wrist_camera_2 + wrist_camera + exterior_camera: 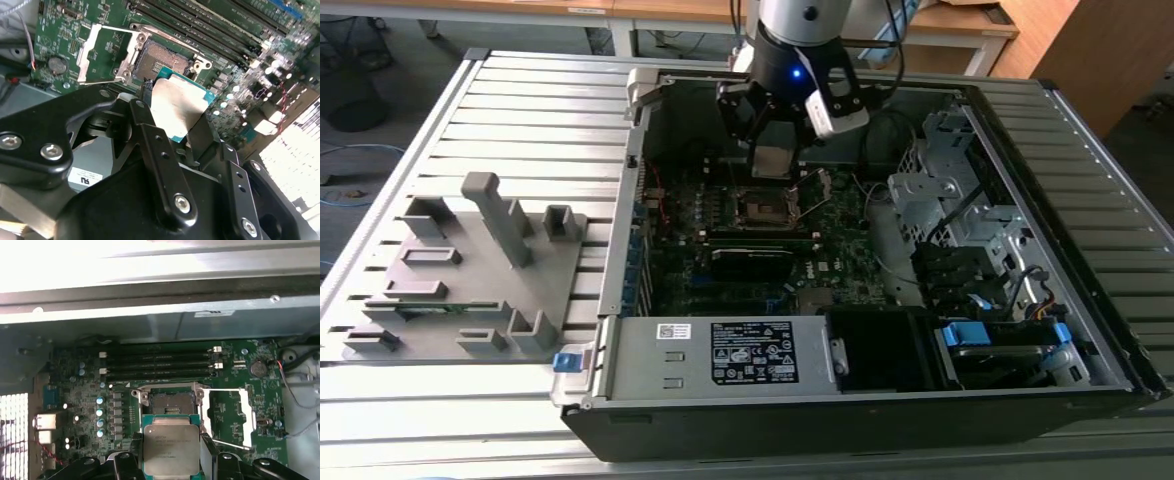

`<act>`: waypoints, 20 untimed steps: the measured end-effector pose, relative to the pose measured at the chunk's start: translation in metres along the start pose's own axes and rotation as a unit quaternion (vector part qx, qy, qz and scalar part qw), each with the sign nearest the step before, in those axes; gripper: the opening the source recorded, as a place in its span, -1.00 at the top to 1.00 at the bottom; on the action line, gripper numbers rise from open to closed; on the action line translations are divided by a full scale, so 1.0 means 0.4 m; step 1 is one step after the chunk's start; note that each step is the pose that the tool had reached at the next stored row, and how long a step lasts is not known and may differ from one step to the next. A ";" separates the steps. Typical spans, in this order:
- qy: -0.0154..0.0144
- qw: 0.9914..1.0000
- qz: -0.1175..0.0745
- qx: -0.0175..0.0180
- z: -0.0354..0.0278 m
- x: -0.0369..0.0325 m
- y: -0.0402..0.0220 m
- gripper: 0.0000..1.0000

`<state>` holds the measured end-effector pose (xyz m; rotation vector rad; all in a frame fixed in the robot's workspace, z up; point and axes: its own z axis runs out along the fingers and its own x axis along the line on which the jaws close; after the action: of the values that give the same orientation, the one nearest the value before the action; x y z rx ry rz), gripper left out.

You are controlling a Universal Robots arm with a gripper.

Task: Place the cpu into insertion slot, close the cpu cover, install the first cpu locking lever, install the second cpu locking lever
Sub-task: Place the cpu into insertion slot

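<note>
My gripper (774, 150) is shut on the cpu (774, 162), a flat square chip with a dull silver top, held by two opposite edges. In the exterior view it hangs above the motherboard, just behind the insertion slot (761, 207). Both wrist views show the cpu (177, 107) (171, 447) between the black fingers (145, 107), close to the insertion slot (165, 57) (171, 401) but short of it and apart from it. The socket is uncovered, its dark centre bare. The cpu cover (102, 52) (227, 417) is swung open and stands tilted up beside the socket.
The open computer case (627, 230) walls in the motherboard. Memory slots (160, 365) run along one side of the socket. A drive cage (961, 210) and cables stand at the exterior view's right, the power supply (720, 355) in front. A grey fixture tray (467, 270) lies outside.
</note>
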<state>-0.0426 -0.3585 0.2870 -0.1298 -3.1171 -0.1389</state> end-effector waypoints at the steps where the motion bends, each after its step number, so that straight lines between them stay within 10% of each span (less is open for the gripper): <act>1: -0.001 1.000 0.009 0.000 0.000 0.000 0.000 -0.07; 6: -0.004 0.999 0.048 -0.001 0.001 0.000 0.000 -0.07; 16: -0.005 0.999 0.053 -0.001 0.001 0.000 0.000 -0.07; 20: -0.008 0.996 0.086 -0.002 0.002 0.000 0.000 -0.07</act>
<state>-0.0426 -0.3585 0.2860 -0.3995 -3.1018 -0.1412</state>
